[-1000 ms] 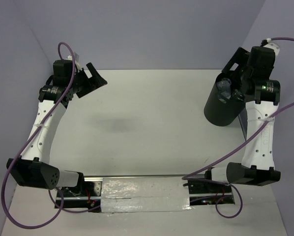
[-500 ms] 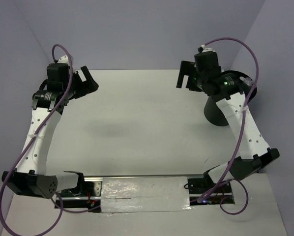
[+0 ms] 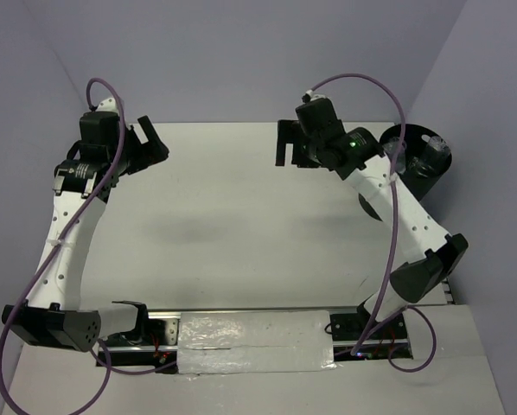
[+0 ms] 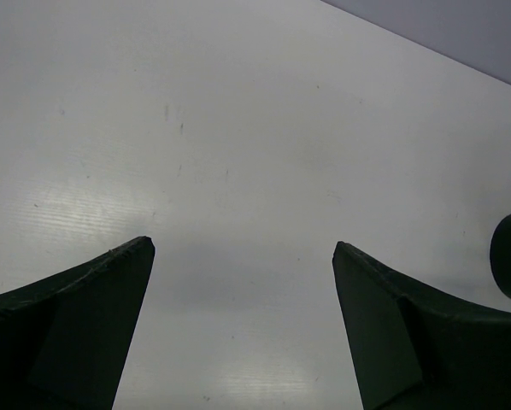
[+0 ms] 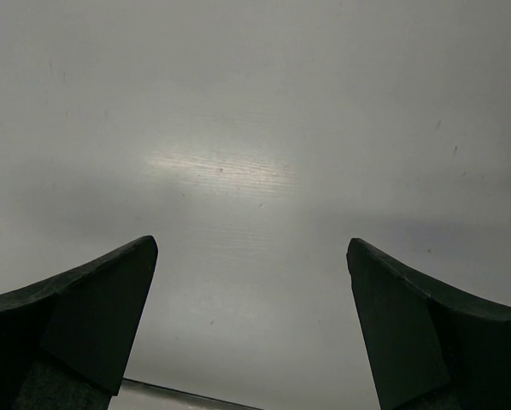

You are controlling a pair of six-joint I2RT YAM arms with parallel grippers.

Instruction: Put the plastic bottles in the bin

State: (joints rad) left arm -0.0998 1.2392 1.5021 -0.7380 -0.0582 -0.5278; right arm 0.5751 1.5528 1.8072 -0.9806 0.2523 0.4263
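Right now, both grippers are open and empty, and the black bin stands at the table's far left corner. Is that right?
No: the bin stands at the far right corner, as the top external view shows. The left gripper and right gripper are open and empty.

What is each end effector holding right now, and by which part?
Nothing. The left end effector and right end effector both stand open, only the table showing in each gap.

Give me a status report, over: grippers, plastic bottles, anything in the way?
Left gripper open, empty. Right gripper open, empty. Clear plastic inside bin, likely bottles; none seen on table. Nothing blocking.
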